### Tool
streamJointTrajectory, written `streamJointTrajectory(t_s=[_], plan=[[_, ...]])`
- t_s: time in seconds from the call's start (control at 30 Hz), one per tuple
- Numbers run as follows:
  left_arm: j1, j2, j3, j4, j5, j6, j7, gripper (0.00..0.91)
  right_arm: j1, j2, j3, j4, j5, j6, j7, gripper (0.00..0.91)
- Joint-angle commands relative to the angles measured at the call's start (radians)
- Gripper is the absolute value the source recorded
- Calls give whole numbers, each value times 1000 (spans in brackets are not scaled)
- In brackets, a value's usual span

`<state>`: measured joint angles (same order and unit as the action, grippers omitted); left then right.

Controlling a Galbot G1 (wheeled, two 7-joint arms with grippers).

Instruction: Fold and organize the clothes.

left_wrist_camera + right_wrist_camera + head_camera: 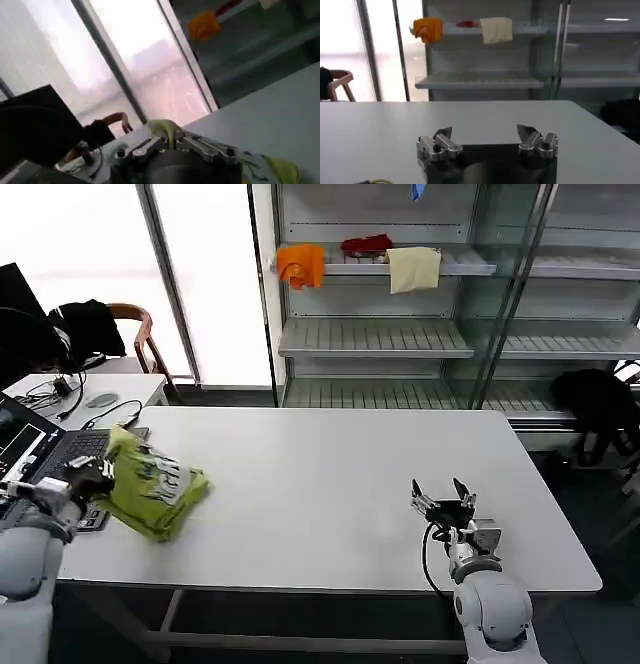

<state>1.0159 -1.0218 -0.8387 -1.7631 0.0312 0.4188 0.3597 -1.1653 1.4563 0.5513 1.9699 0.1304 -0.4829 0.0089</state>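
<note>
— At the table's [330,484] left edge, what's the left gripper [100,474] doing?

— It's clamped on the T-shirt [155,484]. The left wrist view shows green cloth [162,129] pinched between the closed fingers, and the shirt sits bunched in a folded wad just beside a laptop [45,459], partly resting on the tabletop.

— How will it handle?

— By my reckoning, light and limp. Soft cotton won't hold a shape, so the layers will sag or slide apart if it's carried by one corner. Nothing fragile, and it isn't slippery; it'll drag on the table rather than glide.

— Where should it be held?

— Along a folded edge, pinching through all the layers, I'd say. Better still with a second grip at the far edge so the fold stays flat.

— And further right?

— Bare tabletop in the middle. The right gripper [443,502] hovers near the front right of the table, well apart from the shirt, fingers [441,141] spread and holding nothing.
</note>
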Motion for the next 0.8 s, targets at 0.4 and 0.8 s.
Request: streamJointTrajectory(t_s=[0.4,0.8], plan=[[175,-342,330,-256,541,-98,-16,10,-54,-57,47,-31,42,42,2,907],[123,-449,593,-172,563,-117,-96,10,-79,-53,63,-3,41,39,9,907]])
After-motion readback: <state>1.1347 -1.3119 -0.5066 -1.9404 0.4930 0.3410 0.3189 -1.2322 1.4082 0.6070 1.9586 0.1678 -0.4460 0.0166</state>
